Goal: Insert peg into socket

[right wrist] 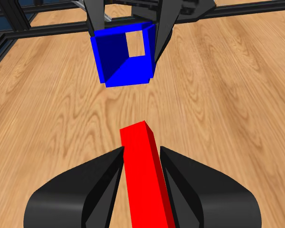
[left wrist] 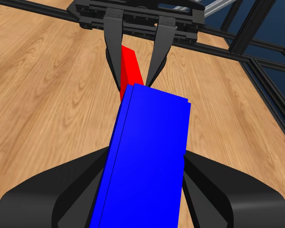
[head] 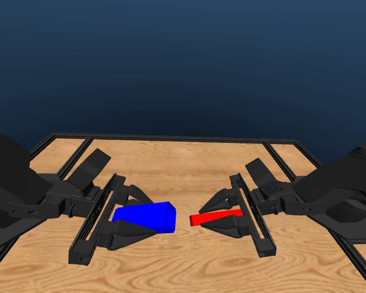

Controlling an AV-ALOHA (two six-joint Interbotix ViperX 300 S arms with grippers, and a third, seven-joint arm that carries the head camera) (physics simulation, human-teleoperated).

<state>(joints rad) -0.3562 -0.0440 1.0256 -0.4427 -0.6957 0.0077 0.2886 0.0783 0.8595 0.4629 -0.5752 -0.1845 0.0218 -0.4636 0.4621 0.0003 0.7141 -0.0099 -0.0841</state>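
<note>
Currently alignment step: left hand (head: 134, 221) clamped on socket (head: 144, 217), right hand (head: 222, 215) clamped on peg (head: 215, 217), both held above the worktop (head: 183, 165). Peg tip near the opening, not entered. Next: level peg, advance straight.

red peg (head: 215, 216), blue socket (head: 145, 217), wood-grain table (head: 183, 256)

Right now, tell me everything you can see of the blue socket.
The socket is a bright blue, plain, matte boxy block, hollow: the right wrist view shows a square opening running through it to the wood behind. It is clamped between the two jaws of the left hand and held above the table, its open end turned toward the red peg. A gap separates the two; only the jaws touch it.
</note>
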